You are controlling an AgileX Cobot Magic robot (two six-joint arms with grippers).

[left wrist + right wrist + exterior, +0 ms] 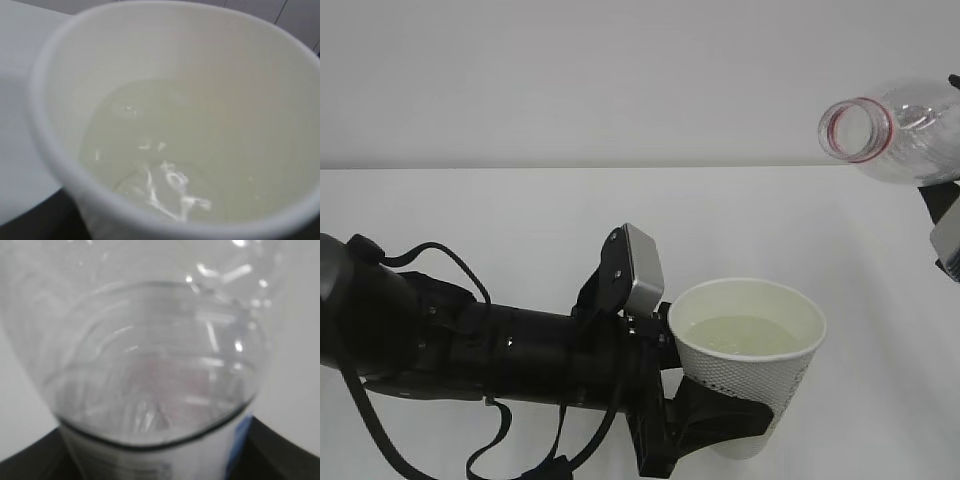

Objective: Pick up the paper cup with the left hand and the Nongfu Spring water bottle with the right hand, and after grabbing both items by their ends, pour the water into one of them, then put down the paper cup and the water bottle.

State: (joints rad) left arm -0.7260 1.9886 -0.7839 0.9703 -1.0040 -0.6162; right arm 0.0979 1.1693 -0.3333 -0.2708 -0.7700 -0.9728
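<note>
The white paper cup (pixel 752 378) is held up at the lower middle of the exterior view, upright, with faintly yellowish water (pixel 745 335) in it. My left gripper (pixel 720 418) holds the cup's lower wall, one black finger wrapped across its front. In the left wrist view the cup (pixel 55 100) fills the frame and the water (pixel 190 150) shows ripples. The clear, capless Nongfu Spring water bottle (pixel 910 130) hangs tilted at the upper right, its red-ringed mouth (pixel 857 130) facing left, above and right of the cup. No stream leaves it. My right gripper (pixel 945 225) is shut on the bottle (pixel 150 350) near its label (pixel 150 460).
The white table (pixel 520 220) runs back to a pale wall. My left arm (pixel 500 350), with cables and a grey box (pixel 642 270) at the wrist, lies across the lower left of the exterior view.
</note>
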